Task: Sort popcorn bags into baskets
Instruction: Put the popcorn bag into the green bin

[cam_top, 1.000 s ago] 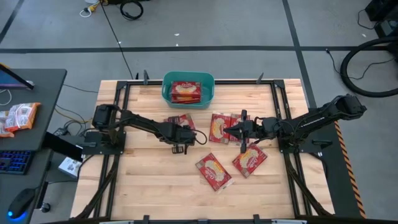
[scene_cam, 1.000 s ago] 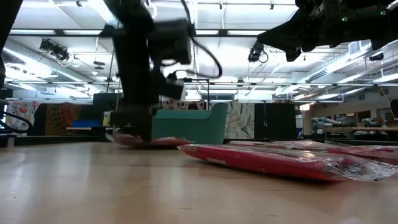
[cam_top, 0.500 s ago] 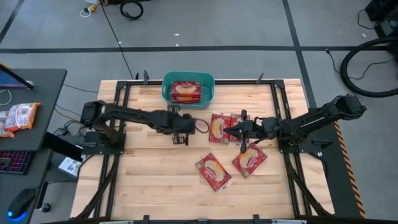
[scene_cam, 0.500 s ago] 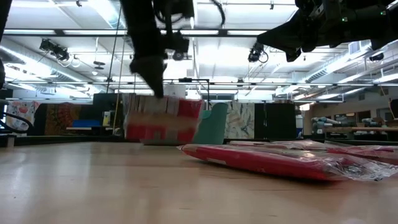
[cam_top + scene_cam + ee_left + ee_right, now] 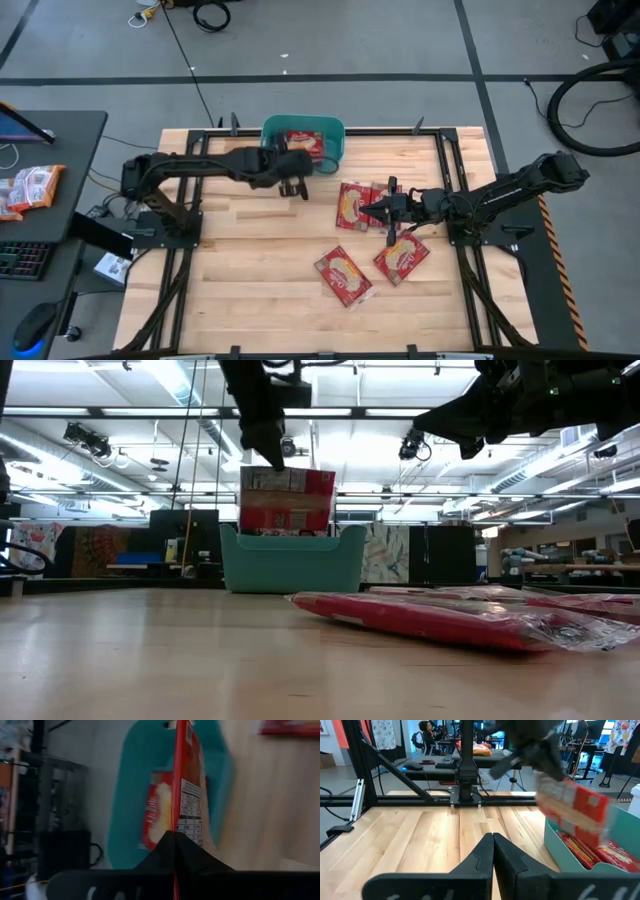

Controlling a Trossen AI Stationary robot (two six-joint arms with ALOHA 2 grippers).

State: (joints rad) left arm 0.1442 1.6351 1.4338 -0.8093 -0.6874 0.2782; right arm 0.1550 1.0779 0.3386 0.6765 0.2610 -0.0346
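Observation:
My left gripper [image 5: 295,172] is shut on a red popcorn bag [image 5: 285,500] and holds it above the near rim of the teal basket [image 5: 268,128]. The bag shows edge-on in the left wrist view [image 5: 183,785]. Another red bag [image 5: 305,141] lies flat inside the basket. My right gripper [image 5: 386,211] is shut and empty, above the red bags [image 5: 352,204] lying flat at the table's middle right. Two more bags [image 5: 402,258] [image 5: 344,275] lie flat nearer the front. My left gripper pinches the bag's upper edge [image 5: 176,826] between its two fingers, near one top corner [image 5: 251,470]. The fingers come from above, pointing down. The bag hangs upright below them, clear of the table and the basket.
The basket [image 5: 290,560] stands at the table's far edge, left of centre. A paler orange-and-white packet [image 5: 30,188] lies on the side desk beyond the table's left edge. Black frame rails [image 5: 196,170] run along both table sides. Bare wood shows at the near left.
My left gripper has risen from the table's middle and gone toward the far edge, to above the basket, shut on the bag. The bag has been lifted clear of the table and now hangs upright. My right arm has kept still.

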